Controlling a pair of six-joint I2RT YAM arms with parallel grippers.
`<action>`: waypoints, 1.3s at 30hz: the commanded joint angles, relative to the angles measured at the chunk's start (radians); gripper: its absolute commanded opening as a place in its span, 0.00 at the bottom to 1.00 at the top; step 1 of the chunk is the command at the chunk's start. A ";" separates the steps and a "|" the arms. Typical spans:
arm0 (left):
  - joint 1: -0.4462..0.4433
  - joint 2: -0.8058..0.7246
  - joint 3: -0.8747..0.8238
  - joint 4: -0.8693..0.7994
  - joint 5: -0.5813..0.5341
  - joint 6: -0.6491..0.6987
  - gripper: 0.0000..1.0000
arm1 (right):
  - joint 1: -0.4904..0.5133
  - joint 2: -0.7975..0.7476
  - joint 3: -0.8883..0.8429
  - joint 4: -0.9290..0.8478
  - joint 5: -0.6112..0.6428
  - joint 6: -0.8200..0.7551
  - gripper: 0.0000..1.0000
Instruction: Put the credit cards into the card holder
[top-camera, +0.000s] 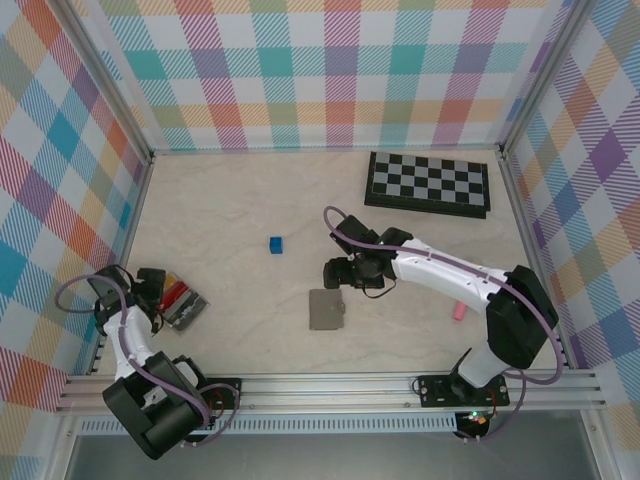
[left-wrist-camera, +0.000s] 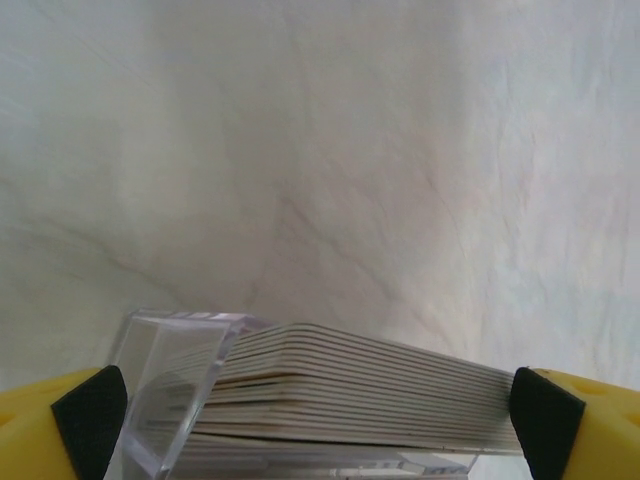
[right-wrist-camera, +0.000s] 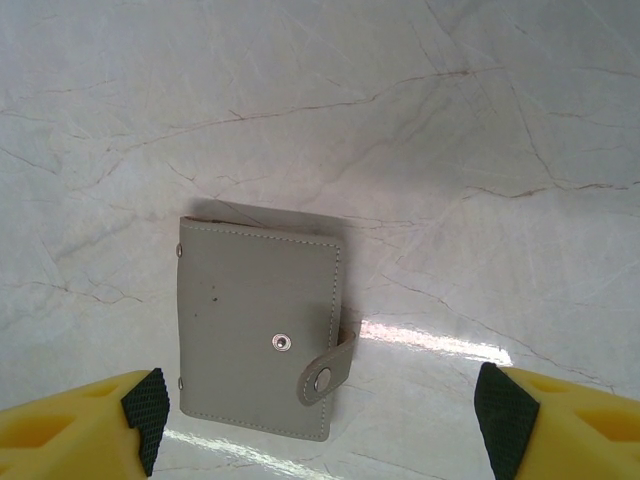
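The credit cards (left-wrist-camera: 350, 385) stand packed edge-up as a stack in a clear plastic rack (left-wrist-camera: 165, 365); their red and yellow faces (top-camera: 178, 297) show at the table's left edge. My left gripper (left-wrist-camera: 318, 425) is open and straddles the stack, one black pad (left-wrist-camera: 92, 418) by the rack wall and the other at the cards' right end. The card holder (right-wrist-camera: 258, 328), grey and folded shut, lies flat with its snap strap loose. It sits near the table's middle (top-camera: 326, 309). My right gripper (right-wrist-camera: 325, 420) hangs open above it, empty, just beyond its far edge (top-camera: 340, 273).
A folded chessboard (top-camera: 428, 183) lies at the back right. A small blue cube (top-camera: 276, 244) sits left of the right gripper. A pink object (top-camera: 459, 310) lies beside the right arm. Plaid walls close in the table on three sides.
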 joint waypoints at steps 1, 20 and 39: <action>-0.097 0.034 -0.021 0.046 0.103 0.017 1.00 | 0.001 0.012 0.014 0.015 -0.018 0.015 0.83; -0.708 0.241 0.073 0.249 0.016 -0.155 1.00 | -0.003 0.093 -0.001 0.124 -0.127 0.056 0.82; -1.056 0.459 0.233 0.391 -0.053 -0.316 1.00 | -0.108 0.251 0.016 0.440 -0.467 0.118 0.75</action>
